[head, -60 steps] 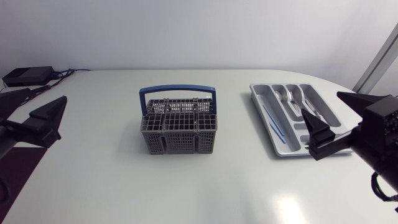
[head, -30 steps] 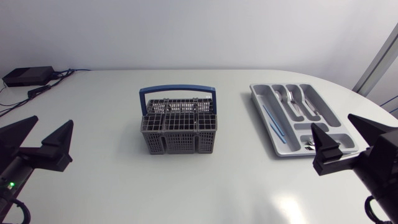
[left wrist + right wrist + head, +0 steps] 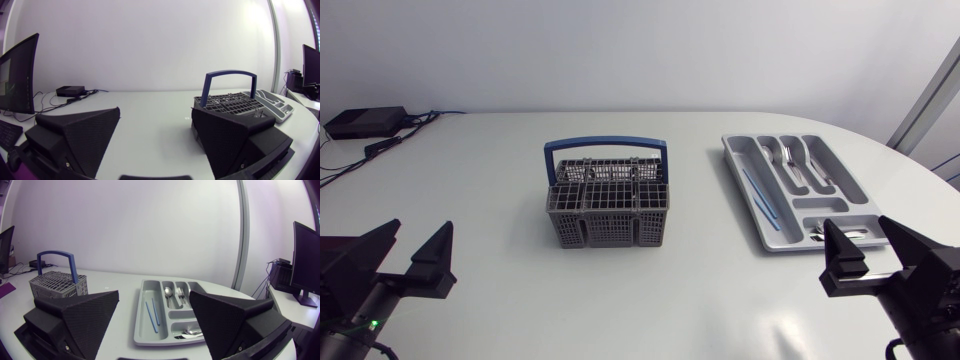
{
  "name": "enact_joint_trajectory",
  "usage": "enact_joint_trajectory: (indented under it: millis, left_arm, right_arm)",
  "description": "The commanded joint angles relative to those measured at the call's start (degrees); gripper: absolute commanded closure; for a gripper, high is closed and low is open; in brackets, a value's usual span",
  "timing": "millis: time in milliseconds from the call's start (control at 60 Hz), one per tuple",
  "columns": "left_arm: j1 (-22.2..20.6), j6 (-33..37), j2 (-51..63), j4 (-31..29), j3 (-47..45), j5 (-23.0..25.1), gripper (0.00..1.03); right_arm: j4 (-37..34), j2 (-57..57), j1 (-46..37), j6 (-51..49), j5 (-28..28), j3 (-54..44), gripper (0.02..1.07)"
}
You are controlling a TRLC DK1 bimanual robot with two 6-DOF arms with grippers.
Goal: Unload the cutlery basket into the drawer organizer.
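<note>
The grey cutlery basket (image 3: pixel 608 208) with a blue handle (image 3: pixel 606 147) stands mid-table; no cutlery rises above its rim. To its right lies the grey drawer organizer (image 3: pixel 845 180), holding thin blue sticks (image 3: pixel 758 195), forks and spoons (image 3: pixel 796 162). My left gripper (image 3: pixel 417 245) hovers open and empty near the table's front left, well apart from the basket. My right gripper (image 3: pixel 860 240) is open and empty just in front of the organizer. From the left wrist, the basket (image 3: pixel 227 100) is ahead, partly behind one finger. From the right wrist, the organizer (image 3: pixel 141 320) lies ahead between the fingers.
A small black box (image 3: pixel 365 122) with cables sits at the far left corner. The basket (image 3: pixel 57 282) shows far off beside the right gripper (image 3: pixel 154 315). White tabletop stretches between basket and organizer (image 3: pixel 277 102).
Both arms have moved lower over the table. The left gripper came in from the left edge, the right one sank in front of the organizer. Both stayed open.
</note>
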Motion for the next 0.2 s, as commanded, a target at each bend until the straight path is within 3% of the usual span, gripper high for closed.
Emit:
enact_joint_trajectory:
  millis: [0,183]
  left_arm:
    - [-0.32,-1.43,-0.69,0.86,-1.15,-0.45,0.04]
    - [-0.32,-1.43,-0.69,0.86,-1.15,-0.45,0.04]
  right_arm:
    - [-0.19,-0.6,-0.32,2.26,0.36,-1.08,0.06]
    - [-0.19,-0.6,-0.32,2.26,0.36,-1.08,0.06]
